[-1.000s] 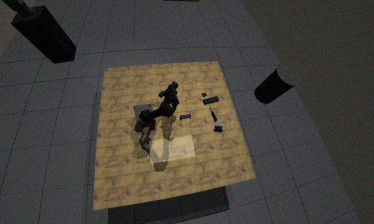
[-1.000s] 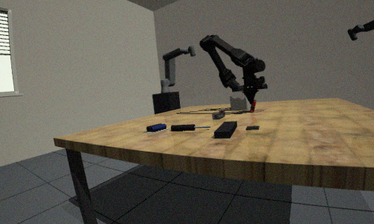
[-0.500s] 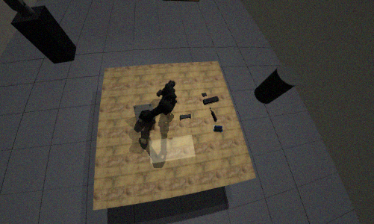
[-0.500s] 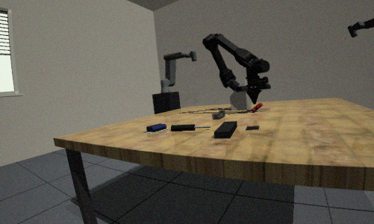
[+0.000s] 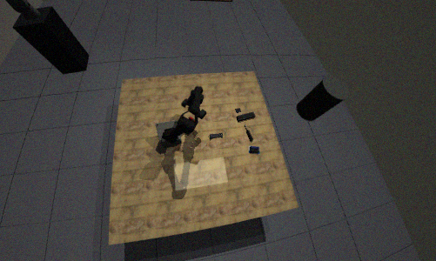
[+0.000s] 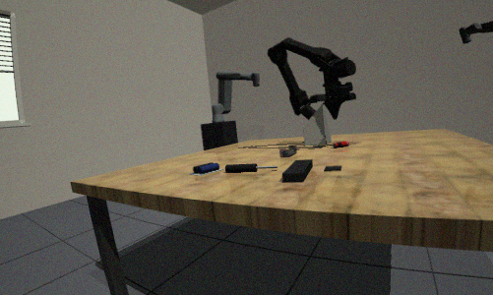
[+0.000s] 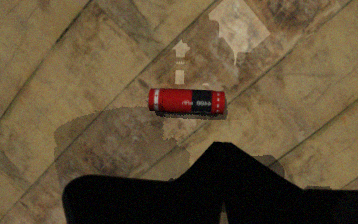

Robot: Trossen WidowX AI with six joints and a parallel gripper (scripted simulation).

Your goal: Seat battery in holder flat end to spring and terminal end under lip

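Observation:
The red battery (image 5: 191, 118) (image 6: 341, 144) (image 7: 172, 101) lies on its side on the wooden table, outside the holder. In the wrist view its end with the white band and plus mark points left, and a black label band is near its right end. My gripper (image 6: 335, 118) (image 7: 221, 150) is shut with nothing between the fingertips. It points down above the table near the battery, not touching it. The small dark holder (image 5: 216, 136) (image 6: 286, 151) stands on the table apart from the battery; its spring and lip are too small to make out. The holder is not in the wrist view.
A black block (image 5: 245, 117) (image 6: 297, 170), a small dark square (image 5: 238, 110) (image 6: 333, 168), a screwdriver (image 5: 249, 134) (image 6: 241, 168) and a blue item (image 5: 254, 150) (image 6: 207, 168) lie beyond the holder from the arm. A grey panel (image 6: 311, 135) stands near the arm's base.

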